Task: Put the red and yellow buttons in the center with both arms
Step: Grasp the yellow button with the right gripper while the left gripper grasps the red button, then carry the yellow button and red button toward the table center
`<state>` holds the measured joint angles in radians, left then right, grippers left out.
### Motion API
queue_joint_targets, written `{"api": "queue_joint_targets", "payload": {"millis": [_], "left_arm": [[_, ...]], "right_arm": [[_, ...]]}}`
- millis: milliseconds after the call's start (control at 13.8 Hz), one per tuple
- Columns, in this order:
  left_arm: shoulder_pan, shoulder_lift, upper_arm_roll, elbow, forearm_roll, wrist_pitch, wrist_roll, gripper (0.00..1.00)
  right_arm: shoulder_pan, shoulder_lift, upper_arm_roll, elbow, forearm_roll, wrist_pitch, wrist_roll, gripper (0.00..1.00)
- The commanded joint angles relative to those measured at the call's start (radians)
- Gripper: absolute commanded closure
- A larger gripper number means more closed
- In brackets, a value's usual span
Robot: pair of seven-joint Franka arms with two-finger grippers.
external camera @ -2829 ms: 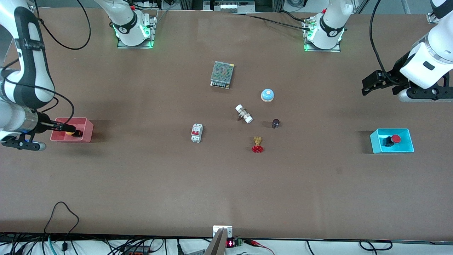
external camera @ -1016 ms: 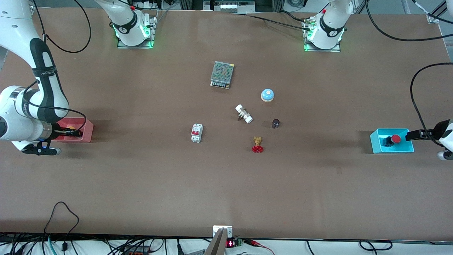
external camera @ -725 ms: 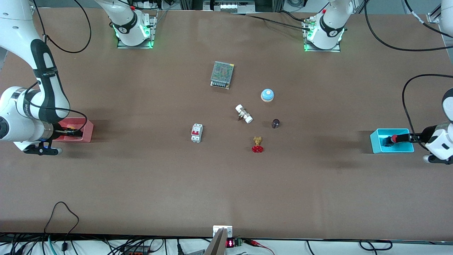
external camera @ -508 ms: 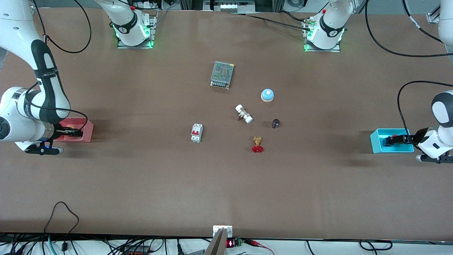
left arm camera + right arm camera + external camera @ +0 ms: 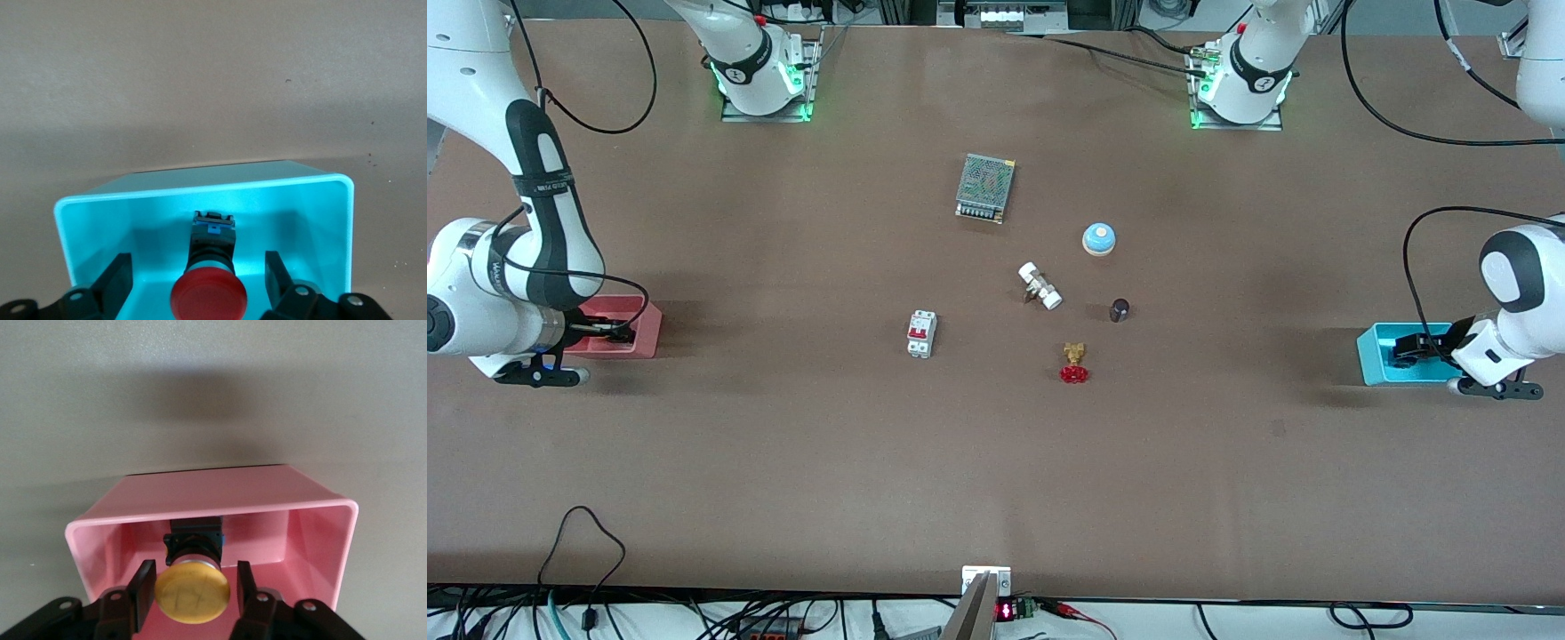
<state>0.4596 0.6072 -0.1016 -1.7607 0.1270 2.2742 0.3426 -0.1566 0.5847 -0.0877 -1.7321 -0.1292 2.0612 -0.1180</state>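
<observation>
Tabletop (image 5: 996, 462); wrist-only: seemingly ungripped red button (image 5: 209, 297).

Two buttons (image 5: 209, 291) (image 5: 192, 590), two bins (image 5: 1374, 356) (image 5: 645, 331).

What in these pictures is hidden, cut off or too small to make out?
- Front view: the red button in the blue bin is hidden by the left gripper.
- Front view: the yellow button in the pink bin is hidden by the right gripper.
- Left wrist view: the picture's edge cuts off the red button's cap.
- Front view: the small dark object near the blue bell is too small to identify.
</observation>
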Motion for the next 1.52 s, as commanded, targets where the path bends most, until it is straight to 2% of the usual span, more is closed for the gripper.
{"api": "queue_joint_targets", "payload": {"millis": [0,145,290,435,580,943,1088,1233,1306,1451], "left_arm": [[0.008,-0.024,-0.007,-0.046,0.019,0.007,0.012,0.21],[0.014,-0.024,-0.007,-0.048,0.019,0.007,0.013,0.35],[0.014,-0.026,-0.012,-0.048,0.019,0.007,0.013,0.45],[0.014,-0.027,-0.012,-0.046,0.019,0.005,0.013,0.6],[0.014,-0.029,-0.013,-0.04,0.019,0.004,0.013,0.68],[0.013,-0.108,-0.013,-0.031,0.02,-0.007,0.056,0.73],[0.002,-0.17,-0.018,-0.016,0.02,-0.091,0.058,0.72],[-0.007,-0.188,-0.085,0.065,0.019,-0.248,0.047,0.72],[-0.007,-0.187,-0.124,0.098,0.019,-0.31,0.018,0.73],[-0.019,-0.185,-0.19,0.106,0.02,-0.323,-0.104,0.74]], "right_arm": [[-0.004,-0.003,0.008,0.006,-0.018,-0.01,-0.008,0.44],[-0.004,-0.005,0.008,0.009,-0.018,-0.009,-0.008,0.43],[-0.004,-0.003,0.008,0.011,-0.02,-0.003,-0.008,0.43],[-0.006,-0.003,0.008,0.011,-0.02,0.0,-0.008,0.43],[-0.006,-0.002,0.008,0.011,-0.021,0.002,-0.006,0.43],[-0.006,0.004,0.008,0.012,-0.023,0.014,-0.006,0.45],[-0.006,0.004,0.008,0.012,-0.023,0.014,-0.008,0.5],[-0.008,0.004,0.008,0.012,-0.024,0.013,-0.008,0.61],[-0.008,0.004,0.008,0.012,-0.024,0.013,-0.012,0.63],[-0.008,0.004,0.008,0.012,-0.023,0.013,-0.015,0.69]]}}
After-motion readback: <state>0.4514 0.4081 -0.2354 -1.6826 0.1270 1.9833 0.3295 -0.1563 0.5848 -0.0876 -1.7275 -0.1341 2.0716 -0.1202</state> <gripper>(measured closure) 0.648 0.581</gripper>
